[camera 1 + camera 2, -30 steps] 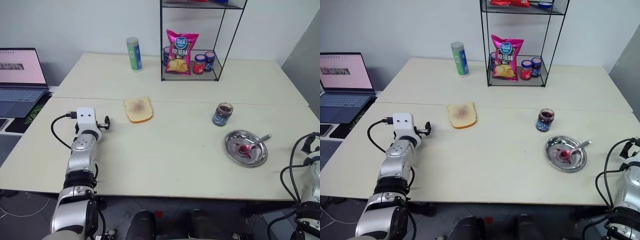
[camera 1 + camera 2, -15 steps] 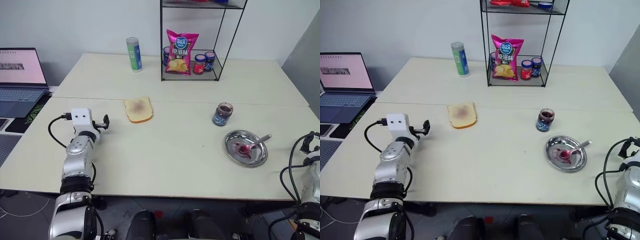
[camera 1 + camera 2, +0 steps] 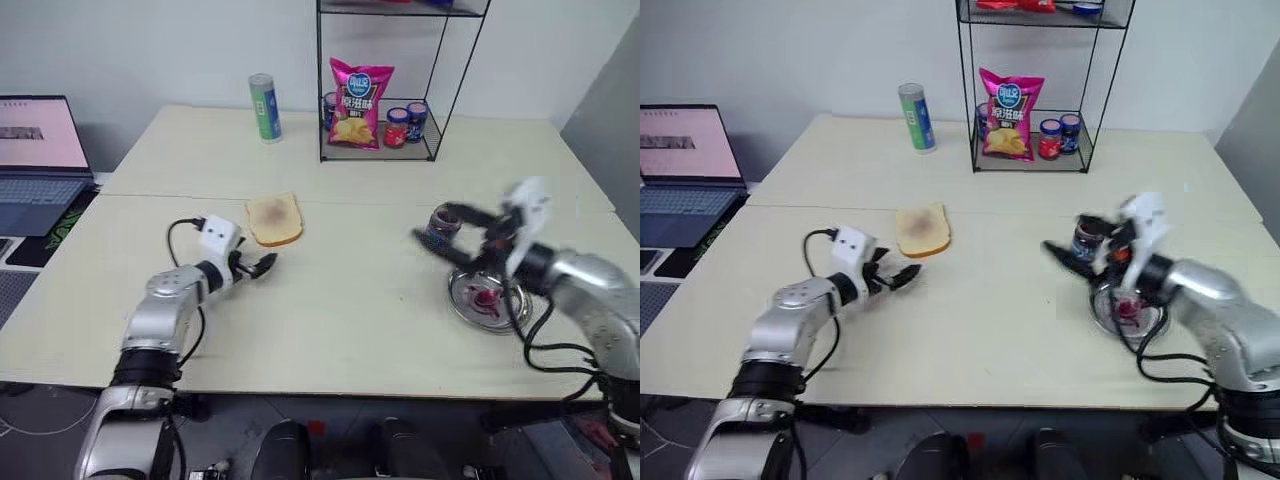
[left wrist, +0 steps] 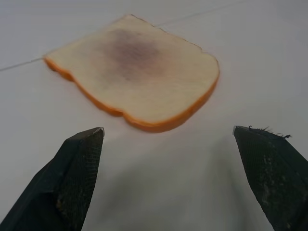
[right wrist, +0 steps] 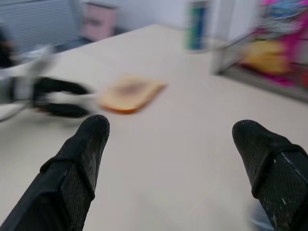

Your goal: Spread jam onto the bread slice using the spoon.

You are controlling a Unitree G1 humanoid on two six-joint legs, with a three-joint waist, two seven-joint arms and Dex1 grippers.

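On the desk point(image 3: 330, 300), the left claw point(image 3: 258, 264) is held wide open and empty just short of the bread slice point(image 3: 275, 219). Rightward, the right claw point(image 3: 448, 232), also open and empty, is poised near the jam point(image 3: 440, 226); the spoon point(image 3: 492, 294) lies in the steel plate point(image 3: 470, 308). The approach is judged underway; next, the spoon must be grasped.

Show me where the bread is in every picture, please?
Left eye view: the bread slice lies on the table left of centre, just beyond the open left gripper.
Right eye view: same spot, the bread slice near that gripper.
Left wrist view: the bread slice lies just past the fingers, untouched.
Right wrist view: the bread slice is far off across the table.
Shared landmark: the brownish smear in its middle.
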